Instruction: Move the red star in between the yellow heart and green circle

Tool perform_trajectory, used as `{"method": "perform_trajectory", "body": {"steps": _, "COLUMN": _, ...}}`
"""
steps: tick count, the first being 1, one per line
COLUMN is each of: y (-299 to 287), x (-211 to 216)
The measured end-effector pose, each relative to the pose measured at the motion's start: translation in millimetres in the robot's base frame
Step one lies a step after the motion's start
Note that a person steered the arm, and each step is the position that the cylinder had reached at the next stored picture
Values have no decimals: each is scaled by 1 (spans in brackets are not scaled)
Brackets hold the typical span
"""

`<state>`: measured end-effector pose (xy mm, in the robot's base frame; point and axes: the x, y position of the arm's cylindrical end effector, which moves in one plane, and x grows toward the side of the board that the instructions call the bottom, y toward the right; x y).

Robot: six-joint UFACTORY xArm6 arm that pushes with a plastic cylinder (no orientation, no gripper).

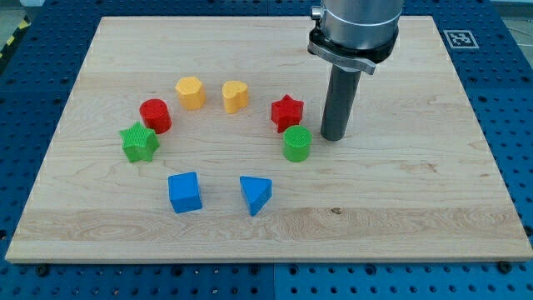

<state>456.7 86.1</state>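
Note:
The red star lies on the wooden board, just right of the yellow heart and directly above the green circle, close to it. My tip stands on the board just right of the red star and the green circle, apart from both by a small gap.
A yellow hexagon, a red circle and a green star sit to the view's left. A blue cube and a blue triangle sit lower down. The blocks form a rough ring.

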Motion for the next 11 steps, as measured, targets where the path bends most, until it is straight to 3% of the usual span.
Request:
{"method": "perform_trajectory", "body": {"steps": 4, "y": -1, "x": -28}}
{"method": "perform_trajectory", "body": {"steps": 11, "y": -62, "x": -52}}
